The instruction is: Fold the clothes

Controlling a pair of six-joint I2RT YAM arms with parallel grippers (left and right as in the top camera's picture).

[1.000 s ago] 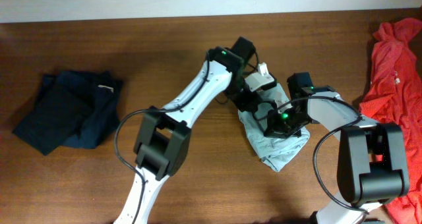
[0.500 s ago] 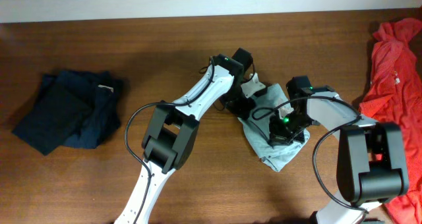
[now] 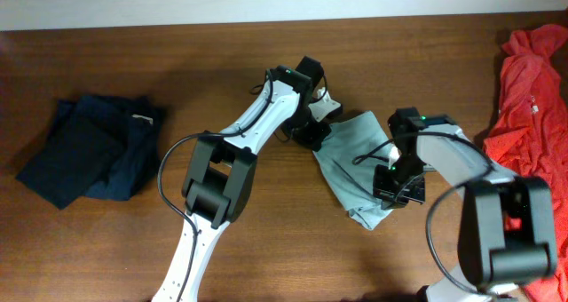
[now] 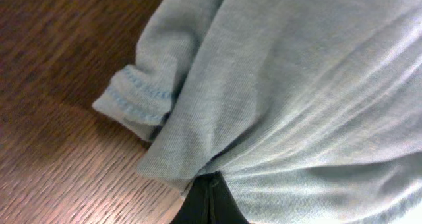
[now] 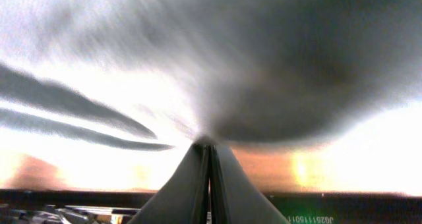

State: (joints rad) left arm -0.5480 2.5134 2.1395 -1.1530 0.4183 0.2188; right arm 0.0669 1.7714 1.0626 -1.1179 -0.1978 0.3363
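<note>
The pale grey-blue T-shirt (image 3: 355, 160) lies bunched on the wooden table (image 3: 266, 249), right of centre in the overhead view. Its long axis slants from upper left to lower right, wide at the top and tapering to a point at the bottom. The left gripper (image 3: 312, 135) is clamped on the shirt's upper left edge; in the left wrist view a stitched sleeve hem (image 4: 135, 102) hangs beside the pinch. The right gripper (image 3: 397, 185) is pinched closed on the right edge. A navy garment (image 3: 89, 151) lies far left and a red garment (image 3: 532, 98) far right.
</note>
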